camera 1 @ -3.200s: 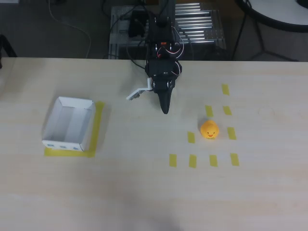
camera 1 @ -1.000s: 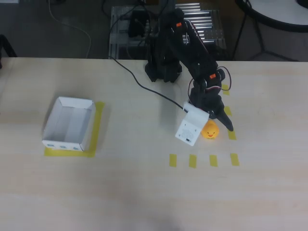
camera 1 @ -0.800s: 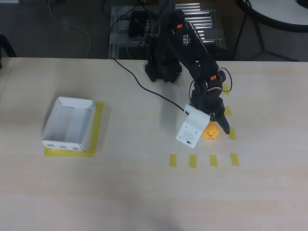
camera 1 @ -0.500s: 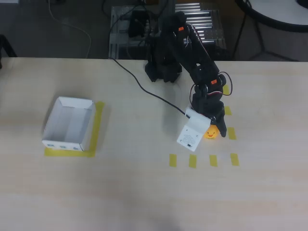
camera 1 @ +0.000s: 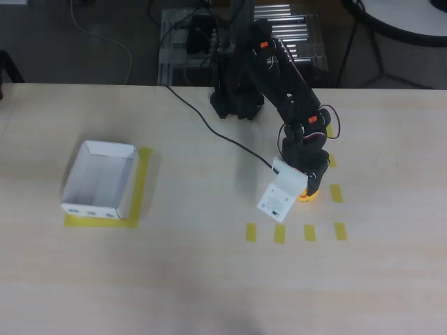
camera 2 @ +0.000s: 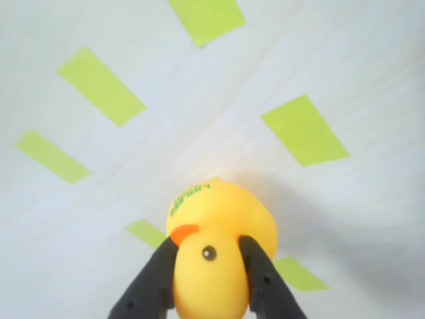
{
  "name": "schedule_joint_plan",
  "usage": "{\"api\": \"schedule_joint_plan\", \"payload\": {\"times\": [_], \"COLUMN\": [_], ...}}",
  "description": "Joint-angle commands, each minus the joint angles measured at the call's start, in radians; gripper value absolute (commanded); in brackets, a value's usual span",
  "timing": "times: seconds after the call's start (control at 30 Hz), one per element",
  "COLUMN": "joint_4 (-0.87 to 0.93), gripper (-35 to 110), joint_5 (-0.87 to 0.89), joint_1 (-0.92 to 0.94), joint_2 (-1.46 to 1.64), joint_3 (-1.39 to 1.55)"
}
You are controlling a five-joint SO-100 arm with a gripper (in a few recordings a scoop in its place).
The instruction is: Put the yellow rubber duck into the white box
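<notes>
The yellow rubber duck [camera 2: 219, 222] rests on the pale wooden table among yellow tape strips. Both black fingers [camera 2: 154, 282] of my gripper [camera 2: 207, 251] press against the sides of its head, so the gripper is shut on it. In the overhead view my gripper [camera 1: 311, 187] covers most of the duck [camera 1: 306, 197], leaving only an orange sliver by the fingertips. The white box [camera 1: 91, 207] stands open and empty far to the left on a yellow tape mat, well apart from the arm.
Yellow tape strips [camera 1: 309, 233] ring the duck's spot. The arm's black base [camera 1: 237, 105] stands at the table's back edge, with a black cable [camera 1: 209, 129] trailing across the table. A white rectangular gripper part [camera 1: 281, 196] sits left of the duck.
The arm swung from the table's back middle to the duck on the right. The fingers then closed in on the duck, which now is mostly covered.
</notes>
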Motion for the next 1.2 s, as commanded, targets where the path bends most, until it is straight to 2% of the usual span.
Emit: {"api": "schedule_joint_plan", "payload": {"times": [0.0, 0.13, 0.23, 0.47, 0.63, 0.83, 1.0, 1.17], "joint_4": [0.040, 0.067, 0.023, -0.281, -0.422, -0.566, -0.526, -0.514], "gripper": [0, 0, 0, 6, 0, 0, 0, 0], "joint_5": [0.089, 0.118, 0.121, 0.112, -0.023, -0.031, -0.051, -0.112], "joint_1": [0.078, 0.253, 0.486, 1.150, 1.365, 1.491, 1.519, 1.517], "joint_2": [0.284, 0.643, 0.890, 1.244, 1.045, 0.584, 0.288, 0.127], "joint_3": [-0.146, -0.140, -0.077, 0.328, 0.430, 0.282, 0.052, -0.034]}}
